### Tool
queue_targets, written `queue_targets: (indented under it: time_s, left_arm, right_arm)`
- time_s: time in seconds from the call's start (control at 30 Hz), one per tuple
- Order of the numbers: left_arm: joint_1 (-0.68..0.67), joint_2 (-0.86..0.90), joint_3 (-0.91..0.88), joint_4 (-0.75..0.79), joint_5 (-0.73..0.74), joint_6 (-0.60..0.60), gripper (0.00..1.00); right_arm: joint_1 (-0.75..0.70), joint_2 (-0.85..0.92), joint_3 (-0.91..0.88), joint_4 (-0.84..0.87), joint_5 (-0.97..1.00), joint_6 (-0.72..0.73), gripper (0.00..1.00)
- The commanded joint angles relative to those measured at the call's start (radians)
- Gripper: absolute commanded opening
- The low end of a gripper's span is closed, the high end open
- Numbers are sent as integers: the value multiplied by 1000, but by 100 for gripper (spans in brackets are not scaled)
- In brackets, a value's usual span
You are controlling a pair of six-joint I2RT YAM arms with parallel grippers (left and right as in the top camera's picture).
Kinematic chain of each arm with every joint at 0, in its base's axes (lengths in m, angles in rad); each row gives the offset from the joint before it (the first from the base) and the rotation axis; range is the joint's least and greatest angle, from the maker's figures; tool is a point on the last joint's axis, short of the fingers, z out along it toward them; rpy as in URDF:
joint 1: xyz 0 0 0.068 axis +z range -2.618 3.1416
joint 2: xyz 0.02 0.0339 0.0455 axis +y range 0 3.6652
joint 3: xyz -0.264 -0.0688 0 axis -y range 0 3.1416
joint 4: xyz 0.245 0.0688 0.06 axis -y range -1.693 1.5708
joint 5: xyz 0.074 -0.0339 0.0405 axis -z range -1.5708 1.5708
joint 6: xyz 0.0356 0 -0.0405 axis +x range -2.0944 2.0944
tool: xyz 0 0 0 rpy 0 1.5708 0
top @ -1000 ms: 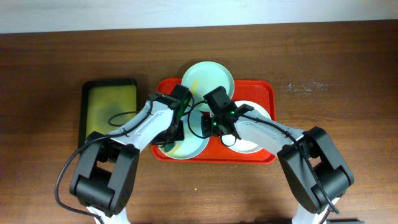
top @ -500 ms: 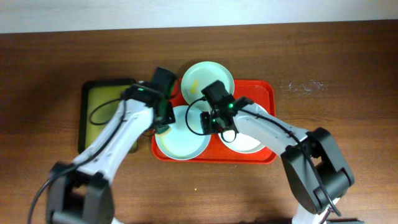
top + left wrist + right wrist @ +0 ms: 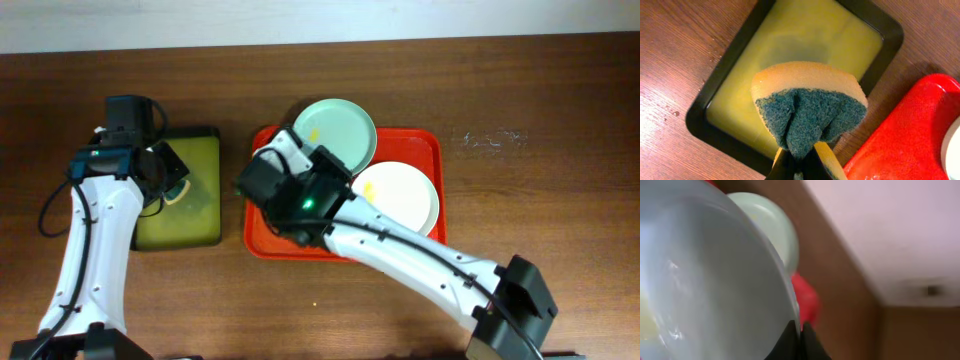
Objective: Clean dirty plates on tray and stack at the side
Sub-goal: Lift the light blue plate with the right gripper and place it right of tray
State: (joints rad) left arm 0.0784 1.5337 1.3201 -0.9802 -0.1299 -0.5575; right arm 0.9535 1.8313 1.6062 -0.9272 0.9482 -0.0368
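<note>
Yellow sponge (image 3: 807, 107), clenched in the left tool (image 3: 799, 167), has withdrawn from the red tray (image 3: 428, 148) to the olive tray (image 3: 810, 50), while the right tool (image 3: 799, 341), clamped on a pale plate (image 3: 705, 280) rim, has tilted it up over the red tray's left end, suggesting wiping is finished and stacking comes next.

plate (image 3: 710, 280) — blurred, cut off at edge | left claw (image 3: 796, 168) — mostly behind sponge (image 3: 807, 107)

Even, fairly bright light from above, soft shadows. Left wrist view sharp: the sponge (image 3: 807, 107) above the jaws is crisp. Right wrist view smeared, perhaps by motion; the plate (image 3: 705, 290) left of the jaws glares.
</note>
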Motion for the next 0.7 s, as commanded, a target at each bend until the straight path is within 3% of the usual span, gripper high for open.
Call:
queue_targets:
  time_s: [0.0, 0.27, 0.43, 0.5, 0.6, 0.67]
  left_arm:
    - [4, 2, -8, 2, 3, 21, 0]
    - [4, 2, -8, 0, 3, 21, 0]
    - [4, 2, -8, 0, 3, 21, 0]
    - [4, 2, -8, 2, 3, 21, 0]
    - [4, 2, -8, -3, 4, 21, 0]
    - [4, 2, -8, -9, 5, 21, 0]
  right_arm:
    - [61, -26, 21, 11, 348, -187, 4]
    - [121, -26, 21, 127, 534, -478, 4]
    - [127, -26, 21, 149, 525, -509, 4]
    - [127, -26, 21, 169, 468, -452, 4]
    - [90, -23, 10, 96, 146, -134, 4]
    - [29, 3, -18, 42, 70, -112, 4]
